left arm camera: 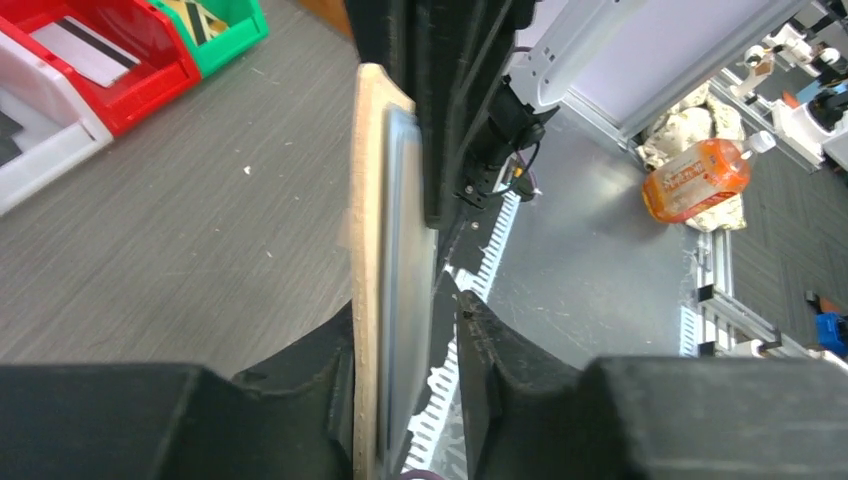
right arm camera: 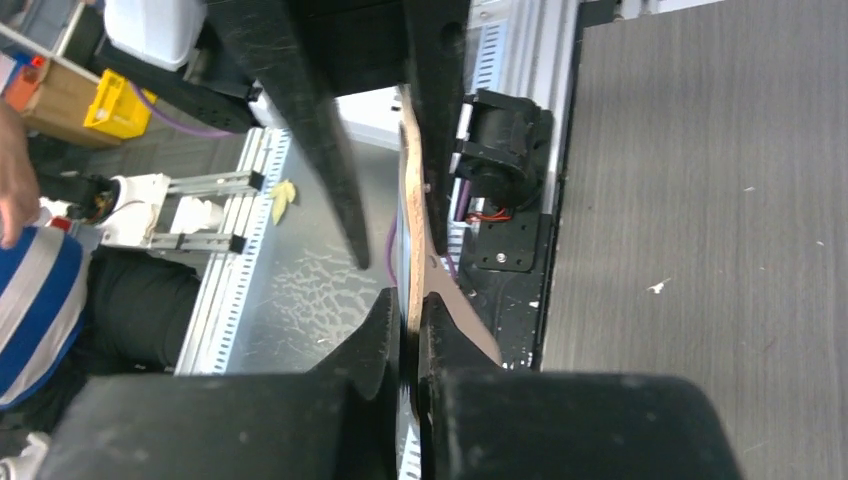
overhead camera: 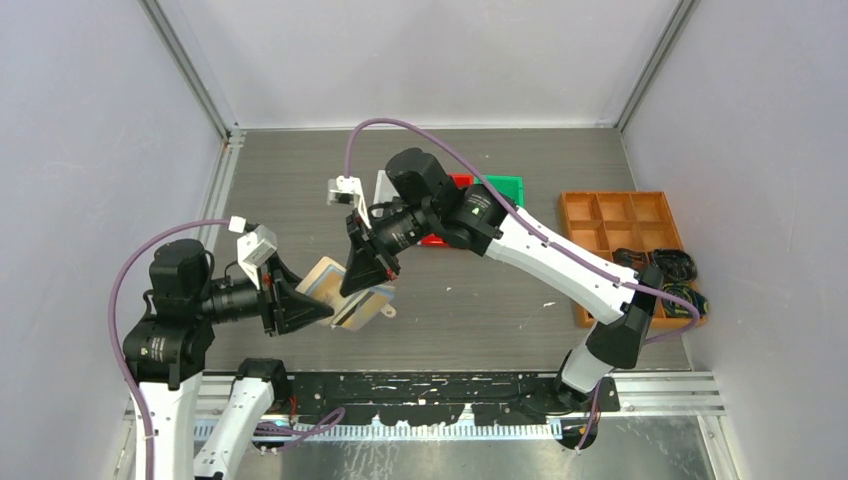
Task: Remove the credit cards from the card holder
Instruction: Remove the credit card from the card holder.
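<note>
The card holder [overhead camera: 345, 295] hangs open above the near-left table [overhead camera: 480, 290], pinched edge-on by the right gripper only. The left gripper [left arm camera: 405, 330] is open around its left flap; the right gripper [right arm camera: 408, 320] is clenched on its right flap. Bare grey tabletop spreads right; the red bin [left arm camera: 120, 50] and green bin [left arm camera: 225, 25] sit far behind.

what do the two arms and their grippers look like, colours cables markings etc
Both arms have white link shells with black joints and motor housings. A small green marking sits on a black joint of each. The left gripper and right gripper have matte black wedge-shaped fingers, with a small white camera block on each wrist. A purple cable loops along each arm.
</note>
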Available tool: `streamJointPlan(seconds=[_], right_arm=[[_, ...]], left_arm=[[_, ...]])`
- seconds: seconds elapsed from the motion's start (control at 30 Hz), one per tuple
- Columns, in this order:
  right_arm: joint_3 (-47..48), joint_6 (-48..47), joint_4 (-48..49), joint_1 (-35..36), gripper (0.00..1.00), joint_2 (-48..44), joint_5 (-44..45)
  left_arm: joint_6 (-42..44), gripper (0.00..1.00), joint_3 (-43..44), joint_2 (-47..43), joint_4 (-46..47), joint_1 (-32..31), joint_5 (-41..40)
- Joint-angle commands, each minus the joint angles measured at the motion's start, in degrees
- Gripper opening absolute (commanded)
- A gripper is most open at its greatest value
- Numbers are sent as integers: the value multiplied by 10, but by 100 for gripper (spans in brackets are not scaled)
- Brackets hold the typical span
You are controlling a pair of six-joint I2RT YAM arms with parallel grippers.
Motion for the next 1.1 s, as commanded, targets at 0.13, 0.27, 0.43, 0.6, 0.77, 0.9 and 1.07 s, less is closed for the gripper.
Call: streamJointPlan(seconds=[0.13, 0.27, 0.43, 0.6, 0.77, 0.9, 1.07], right_arm=[[-81, 217, 278, -42, 1, -81, 98], [-193, 400, 519, -59, 1, -119, 170], [-304, 525, 701, -55, 1, -147, 247], [-358, 554, 764, -41, 1, -165, 304], [-383, 567, 796, -29, 1, -170, 345], [-401, 567, 824, -19, 1, -173, 368], [-411, 561, 831, -13, 1, -173, 358]], left_arm=[[-139, 50, -27, -38, 143, 1, -24], [-281, 47, -68, -73, 253, 1, -33], [-403, 45, -101, -85, 358, 1, -12], [-469, 45, -121, -84, 396, 1, -14], [-563, 45, -156, -93, 477, 1, -11], [-558, 36, -159, -95, 476, 1, -4], [-516, 11, -144, -83, 431, 1, -33]])
